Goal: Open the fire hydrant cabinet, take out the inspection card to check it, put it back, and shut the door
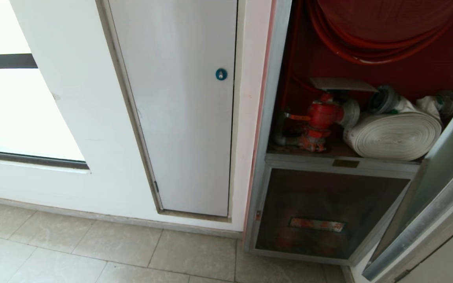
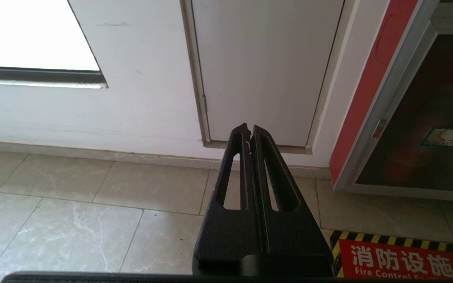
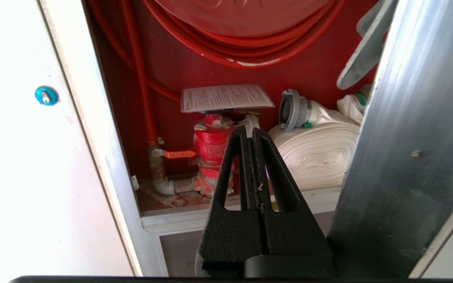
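The fire hydrant cabinet [image 1: 279,59] stands open, red inside. Its door [image 1: 439,204] is swung out at the right; its grey frame [image 3: 403,129] fills the side of the right wrist view. The inspection card [image 3: 224,97] lies flat on top of the red hydrant valve [image 3: 210,145]; in the head view the inspection card [image 1: 342,84] shows edge-on above the valve [image 1: 321,118]. My right gripper [image 3: 249,129] is shut and empty, outside the cabinet, pointing in at the valve below the card. My left gripper [image 2: 249,127] is shut, parked low over the floor tiles.
A white rolled hose [image 1: 393,135] lies right of the valve, and a red hose reel [image 1: 372,35] hangs above. Below is a smaller dark glass panel [image 1: 328,212] with a red label. To the left stands a plain white panel with a blue lock [image 1: 221,74]. A red floor sign [image 2: 403,261] lies near the left gripper.
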`<state>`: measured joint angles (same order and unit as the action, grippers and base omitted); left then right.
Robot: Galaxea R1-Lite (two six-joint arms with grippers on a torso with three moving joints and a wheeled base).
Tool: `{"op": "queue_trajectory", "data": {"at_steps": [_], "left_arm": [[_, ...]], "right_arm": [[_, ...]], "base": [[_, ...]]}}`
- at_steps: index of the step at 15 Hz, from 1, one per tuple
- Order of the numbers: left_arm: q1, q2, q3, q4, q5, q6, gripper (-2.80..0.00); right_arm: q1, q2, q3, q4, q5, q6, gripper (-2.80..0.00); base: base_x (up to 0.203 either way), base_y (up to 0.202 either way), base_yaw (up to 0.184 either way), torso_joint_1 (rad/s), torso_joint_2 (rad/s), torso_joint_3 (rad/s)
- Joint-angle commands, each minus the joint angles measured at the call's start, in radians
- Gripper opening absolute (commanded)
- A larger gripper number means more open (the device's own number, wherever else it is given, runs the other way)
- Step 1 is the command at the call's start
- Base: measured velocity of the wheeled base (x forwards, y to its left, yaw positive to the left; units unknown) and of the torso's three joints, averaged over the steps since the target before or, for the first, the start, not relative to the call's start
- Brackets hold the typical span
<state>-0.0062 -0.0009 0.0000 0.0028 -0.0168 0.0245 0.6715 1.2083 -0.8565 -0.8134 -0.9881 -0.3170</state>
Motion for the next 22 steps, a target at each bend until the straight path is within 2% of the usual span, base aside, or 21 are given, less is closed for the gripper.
{"op": "queue_trajectory", "data": {"at_steps": [1,17,22], "left_arm": [[0.000,0.001,0.000,0.000,0.000,0.000,-2.80],[0.000,0.001,0.000,0.000,0.000,-0.001,-2.80],[0.000,0.001,0.000,0.000,0.000,-0.001,-2.80]], "right_arm": [[0.000,-0.011,0.003,-0.004,-0.007,-0.002,-2.80],[-0.001,-0.098,0.054,0.016,-0.012,-0.002,-2.80],[-0.003,-0.112,0.062,0.022,-0.044,-0.002,-2.80]], "base": [[0.000,0.000,0.000,0.000,0.00,0.000],[0.000,0.000,0.000,0.000,0.00,0.000],[0.000,0.000,0.000,0.000,0.00,0.000]]}}
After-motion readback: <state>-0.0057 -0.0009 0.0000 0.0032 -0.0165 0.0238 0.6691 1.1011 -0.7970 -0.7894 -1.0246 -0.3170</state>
